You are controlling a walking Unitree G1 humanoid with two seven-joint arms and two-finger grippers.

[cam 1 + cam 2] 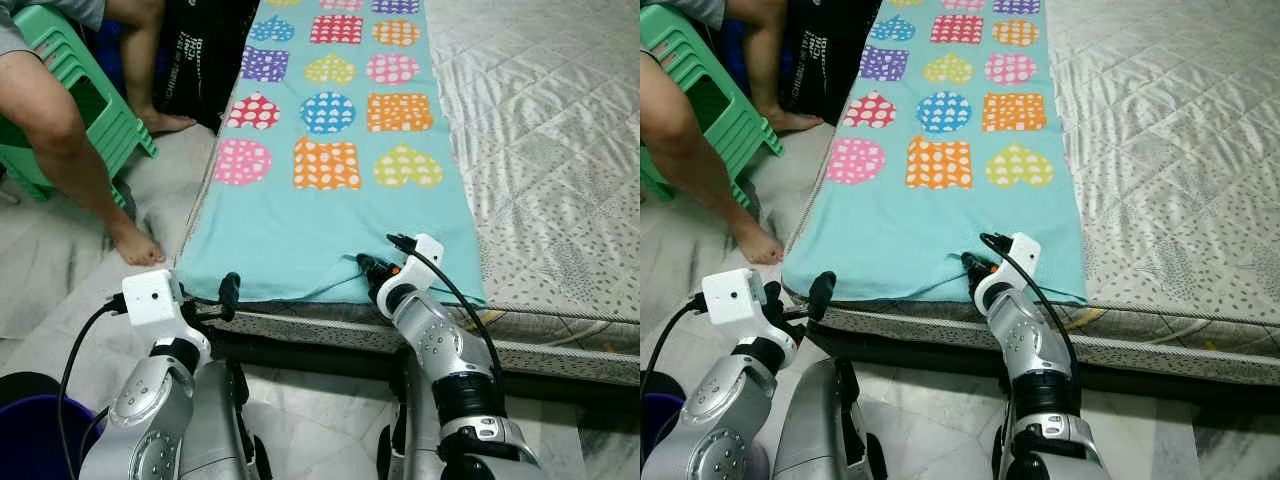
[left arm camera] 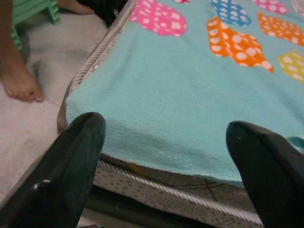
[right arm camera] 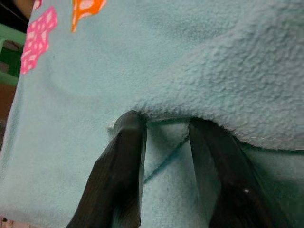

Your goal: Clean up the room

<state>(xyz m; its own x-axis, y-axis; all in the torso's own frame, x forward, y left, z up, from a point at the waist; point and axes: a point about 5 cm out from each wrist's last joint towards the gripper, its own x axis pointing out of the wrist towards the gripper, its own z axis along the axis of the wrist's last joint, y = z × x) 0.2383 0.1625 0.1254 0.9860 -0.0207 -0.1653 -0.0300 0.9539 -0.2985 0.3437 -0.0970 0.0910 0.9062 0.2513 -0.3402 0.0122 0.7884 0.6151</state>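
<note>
- One blanket lies flat along the bed's left side, long way running from the near edge to the far end.
- Right end effector sits at the blanket's near edge, fingers a little apart, poked under a fold.
- Left end effector is spread wide by the near left corner.
- One person's foot stands on the floor.

We see even, bright, diffuse light in both eye views, with sharp focus and no glare on the blanket. Soft shadow lies under the bed edge. In the wrist views the near black fingers are blurred, and the fleece close-up is soft.
</note>
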